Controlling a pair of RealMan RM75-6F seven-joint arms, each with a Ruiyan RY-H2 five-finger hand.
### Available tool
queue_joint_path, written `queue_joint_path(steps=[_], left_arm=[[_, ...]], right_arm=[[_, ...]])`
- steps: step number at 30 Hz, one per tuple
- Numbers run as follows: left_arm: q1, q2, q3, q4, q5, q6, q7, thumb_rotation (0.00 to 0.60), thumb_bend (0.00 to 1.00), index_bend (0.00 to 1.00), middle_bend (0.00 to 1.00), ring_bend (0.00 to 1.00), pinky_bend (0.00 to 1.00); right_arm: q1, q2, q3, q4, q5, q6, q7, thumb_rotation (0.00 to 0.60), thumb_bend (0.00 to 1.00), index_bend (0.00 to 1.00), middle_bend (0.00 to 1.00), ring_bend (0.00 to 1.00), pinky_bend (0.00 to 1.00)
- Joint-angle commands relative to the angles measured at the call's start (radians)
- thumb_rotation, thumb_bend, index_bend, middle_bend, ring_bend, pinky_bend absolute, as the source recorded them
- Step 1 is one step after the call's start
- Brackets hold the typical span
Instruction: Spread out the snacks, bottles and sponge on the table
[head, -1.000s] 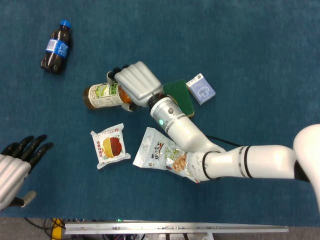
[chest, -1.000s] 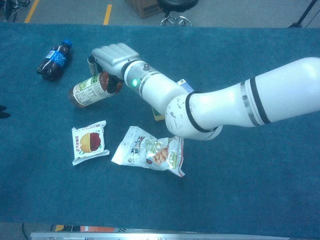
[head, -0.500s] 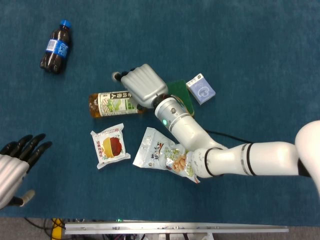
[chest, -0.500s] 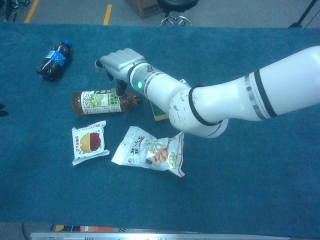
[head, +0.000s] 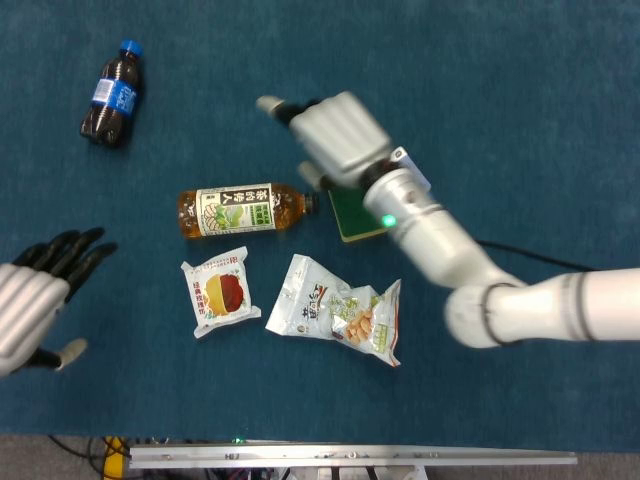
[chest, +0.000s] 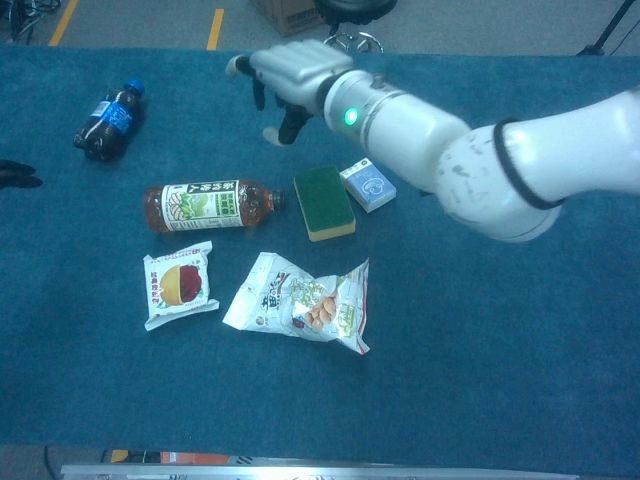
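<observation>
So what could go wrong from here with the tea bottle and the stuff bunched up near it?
1. The tea bottle lies on its side, released, and could roll on the cloth toward the small snack just below it.
2. The sponge and blue box sit right beside each other under the right hand; reaching for one may drag the other.
3. The nut bag lies close below the sponge, so a sweep there could snag it.

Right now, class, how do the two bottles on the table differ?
The cola bottle is dark with a blue cap and label; the tea bottle is amber with a green-and-white label. The cola bottle lies alone at the far left; the tea bottle lies near the sponge. Both lie on their sides.
</observation>
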Motion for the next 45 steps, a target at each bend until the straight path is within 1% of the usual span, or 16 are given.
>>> queue_joint_path(steps=[1,7,12,15,18,21,25,27,34,40,45], left_arm=[[-0.044,-0.04,-0.035,0.009,-0.042,-0.048,0.024,0.6,0.24,0.0,0.0,0.0,0.15],[-0.11,-0.134,-0.078,0.021,-0.088,-0.116,0.075,0.6,0.24,0.0,0.0,0.0,0.15],[-0.172,-0.218,-0.113,0.05,-0.136,-0.176,0.11,0.6,0.24,0.0,0.0,0.0,0.15],[-0.22,-0.267,-0.14,0.072,-0.202,-0.228,0.144,0.6,0.24,0.0,0.0,0.0,0.15],[-0.274,-0.321,-0.172,0.097,-0.311,-0.274,0.188,0.6,0.24,0.0,0.0,0.0,0.15],[-0.319,-0.378,-0.191,0.128,-0.412,-0.294,0.244,0.6,0.24,0.0,0.0,0.0,0.15],[-0.37,-0.447,-0.202,0.175,-0.536,-0.296,0.314,0.6,0.24,0.0,0.0,0.0,0.15],[-0.402,-0.486,-0.204,0.2,-0.621,-0.285,0.36,0.6,0.24,0.0,0.0,0.0,0.15],[-0.484,-0.599,-0.198,0.268,-0.838,-0.22,0.469,0.6,0.24,0.0,0.0,0.0,0.15],[-0.534,-0.683,-0.189,0.331,-0.968,-0.17,0.521,0.6,0.24,0.0,0.0,0.0,0.15],[-0.549,-0.734,-0.177,0.371,-1.003,-0.14,0.531,0.6,0.24,0.0,0.0,0.0,0.15]], right_arm=[[-0.088,0.148,-0.037,-0.141,-0.048,0.076,0.031,0.6,0.36,0.11,0.35,0.36,0.58],[-0.2,0.319,-0.086,-0.267,-0.119,0.145,0.089,0.6,0.36,0.11,0.36,0.36,0.58],[-0.288,0.427,-0.13,-0.337,-0.19,0.194,0.138,0.6,0.35,0.11,0.36,0.36,0.58],[-0.336,0.477,-0.152,-0.374,-0.238,0.216,0.17,0.6,0.31,0.11,0.36,0.36,0.58],[-0.382,0.515,-0.178,-0.4,-0.296,0.238,0.194,0.6,0.26,0.11,0.36,0.36,0.58],[-0.418,0.541,-0.193,-0.412,-0.337,0.252,0.218,0.6,0.24,0.11,0.36,0.36,0.58],[-0.455,0.565,-0.205,-0.423,-0.387,0.266,0.244,0.6,0.24,0.11,0.36,0.36,0.58],[-0.475,0.577,-0.211,-0.428,-0.415,0.27,0.259,0.6,0.24,0.11,0.36,0.36,0.58],[-0.516,0.596,-0.213,-0.427,-0.468,0.265,0.3,0.6,0.24,0.11,0.36,0.36,0.58],[-0.54,0.606,-0.208,-0.42,-0.494,0.249,0.332,0.6,0.24,0.11,0.36,0.36,0.58],[-0.557,0.615,-0.201,-0.41,-0.503,0.234,0.36,0.6,0.24,0.11,0.36,0.36,0.58]])
